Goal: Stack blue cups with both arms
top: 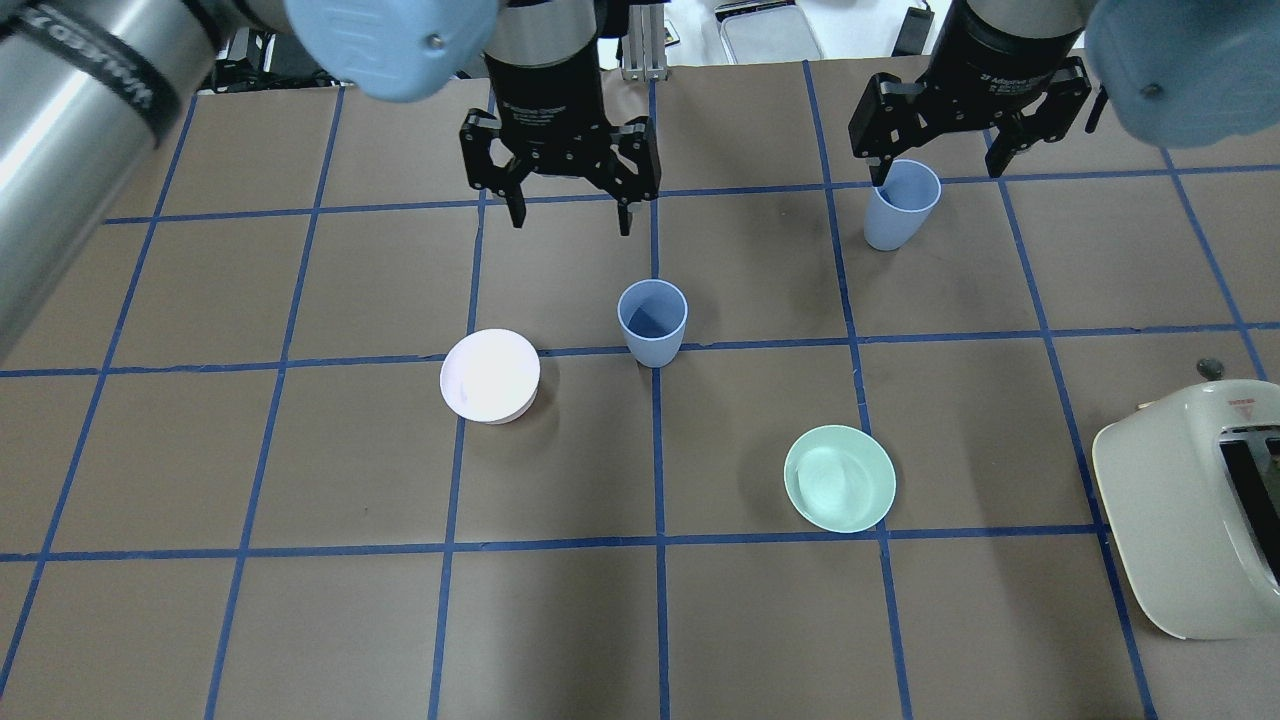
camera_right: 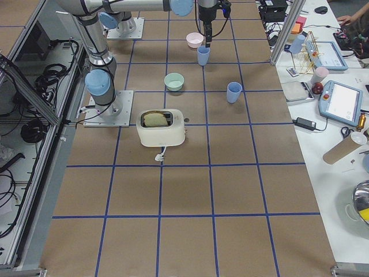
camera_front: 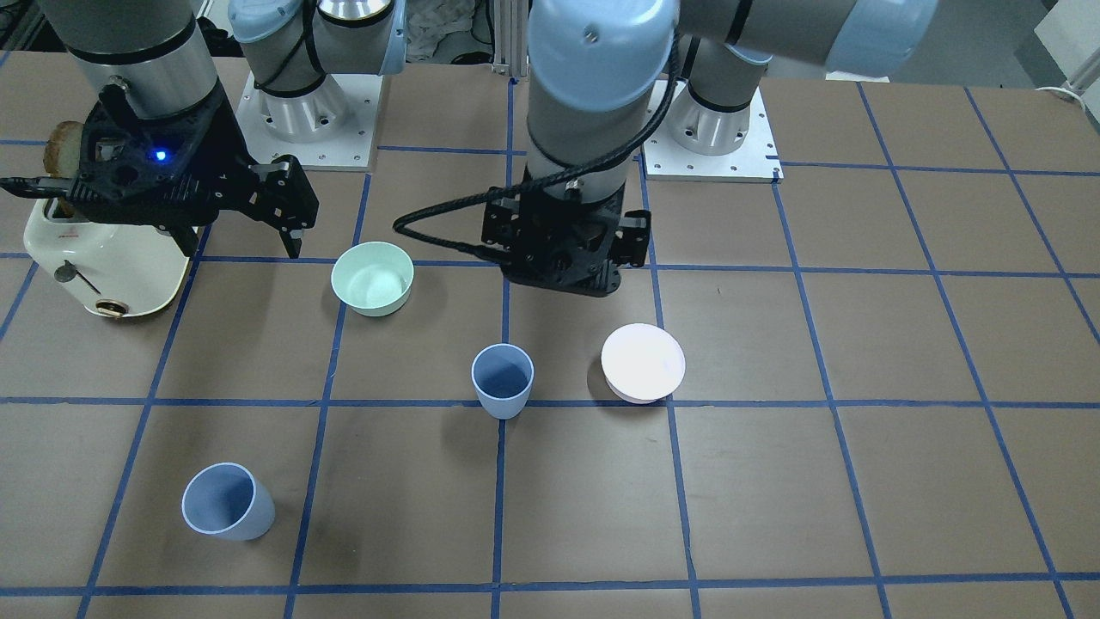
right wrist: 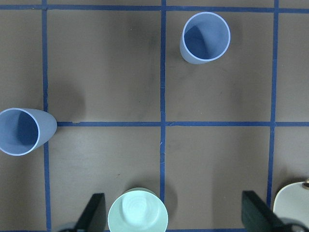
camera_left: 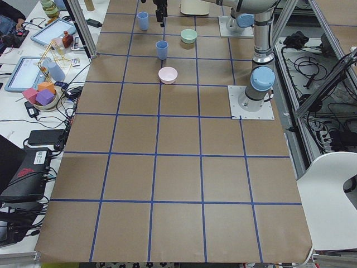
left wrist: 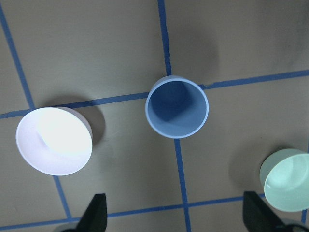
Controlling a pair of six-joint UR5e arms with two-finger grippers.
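Standing upright on the brown tabletop (top: 300,450) are two blue cups: the middle cup (top: 652,322) sits on a crossing of blue tape lines (top: 750,343), and the outer cup (top: 902,203) stands farther from the robot on its right, well apart from the first. There are two bowls. A pink bowl (top: 490,376) is near the middle cup on the robot's left, and a mint-green bowl (top: 840,478) lies closer to the robot on the right. One cream toaster (top: 1180,520) with a slice of toast (camera_right: 157,119) in its slot sits at the right side. The left gripper (top: 571,222) hovers above the middle cup, fingers spread wide and holding nothing. The right gripper (top: 938,175) hangs high, also spread and empty. Bare tabletop rings each cup, and the outer cup is nearest the operators' edge yet apart from it.
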